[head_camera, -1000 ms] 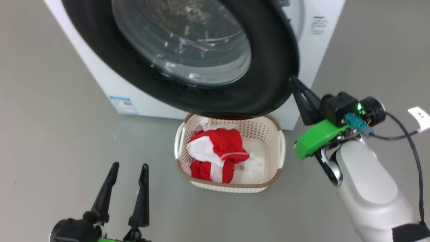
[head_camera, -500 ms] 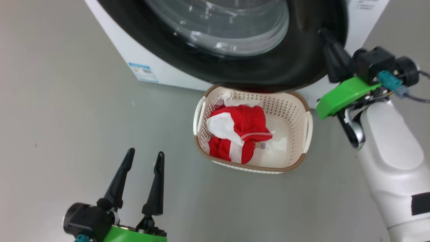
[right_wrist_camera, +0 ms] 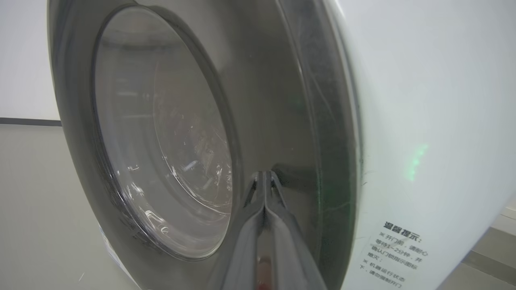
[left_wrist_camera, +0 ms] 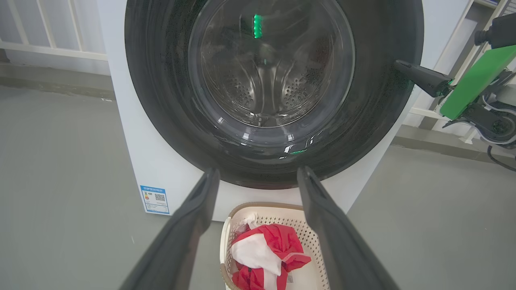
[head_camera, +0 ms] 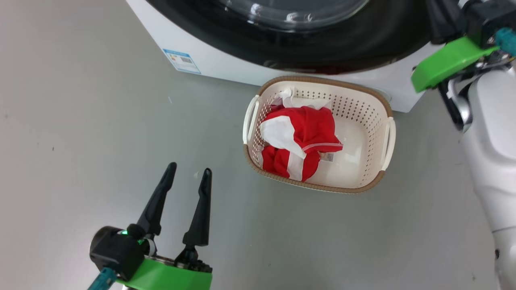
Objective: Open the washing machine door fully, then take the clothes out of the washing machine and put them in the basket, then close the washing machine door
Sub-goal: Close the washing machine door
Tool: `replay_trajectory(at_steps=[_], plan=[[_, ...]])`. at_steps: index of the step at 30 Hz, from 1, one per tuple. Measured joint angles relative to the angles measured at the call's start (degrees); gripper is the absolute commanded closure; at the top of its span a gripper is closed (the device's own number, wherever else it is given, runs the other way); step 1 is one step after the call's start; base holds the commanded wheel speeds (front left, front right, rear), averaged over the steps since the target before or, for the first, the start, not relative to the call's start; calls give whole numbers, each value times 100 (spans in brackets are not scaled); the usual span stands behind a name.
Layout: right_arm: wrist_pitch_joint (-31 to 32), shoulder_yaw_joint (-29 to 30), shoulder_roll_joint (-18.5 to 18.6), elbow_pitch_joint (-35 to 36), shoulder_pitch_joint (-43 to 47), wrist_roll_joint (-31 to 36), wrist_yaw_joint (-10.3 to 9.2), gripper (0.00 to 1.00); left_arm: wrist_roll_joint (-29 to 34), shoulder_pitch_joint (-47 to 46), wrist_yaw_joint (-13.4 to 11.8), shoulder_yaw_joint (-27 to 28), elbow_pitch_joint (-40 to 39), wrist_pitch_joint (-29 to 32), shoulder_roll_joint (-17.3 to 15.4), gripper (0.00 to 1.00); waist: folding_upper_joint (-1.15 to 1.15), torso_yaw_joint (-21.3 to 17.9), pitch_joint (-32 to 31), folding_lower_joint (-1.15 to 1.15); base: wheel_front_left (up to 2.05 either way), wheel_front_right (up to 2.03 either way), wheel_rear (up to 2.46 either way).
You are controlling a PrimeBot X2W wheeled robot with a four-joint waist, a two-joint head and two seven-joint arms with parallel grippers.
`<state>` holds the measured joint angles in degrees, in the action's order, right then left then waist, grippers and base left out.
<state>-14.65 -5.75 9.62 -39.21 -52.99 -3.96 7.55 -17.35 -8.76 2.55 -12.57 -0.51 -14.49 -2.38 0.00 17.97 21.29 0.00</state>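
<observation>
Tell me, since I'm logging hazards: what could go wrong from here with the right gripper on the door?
1. The right gripper, shut, bears on the glossy washing machine door with its fingertips close to the rim; it might slide off onto the white side of the washing machine.
2. Whether the door is latched cannot be told; it might swing open.
3. The basket with the clothes stands right under the door, so a lowering gripper could knock it.

The basket (head_camera: 360, 114) stands on the floor (head_camera: 80, 121) just before the washing machine (head_camera: 217, 60), below its door (head_camera: 363, 44). The clothes (head_camera: 310, 129) lie in the left part of the basket, against its left wall.
</observation>
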Motion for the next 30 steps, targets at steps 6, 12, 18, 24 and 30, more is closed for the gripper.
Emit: replay_trajectory(at_steps=[6,12,18,24,30], plan=[[-23,-30,119,-153,-390,54,36,100,-89,-94,-7,-107,5,0,12,0,0,77,203,0,0,0,0],[-22,-20,110,-175,-490,89,51,100,-146,-122,-55,-147,36,0,13,0,0,99,280,0,0,0,0],[-21,18,37,-111,-486,103,51,100,-247,-203,-58,-154,52,0,13,0,0,24,264,0,0,0,0],[-22,120,-60,311,-359,96,49,0,-495,-205,-207,-81,15,0,13,0,0,-147,226,0,0,0,0],[-21,188,-163,861,255,96,15,0,-654,-223,-226,77,-112,-1,14,0,0,-398,150,0,0,0,0]])
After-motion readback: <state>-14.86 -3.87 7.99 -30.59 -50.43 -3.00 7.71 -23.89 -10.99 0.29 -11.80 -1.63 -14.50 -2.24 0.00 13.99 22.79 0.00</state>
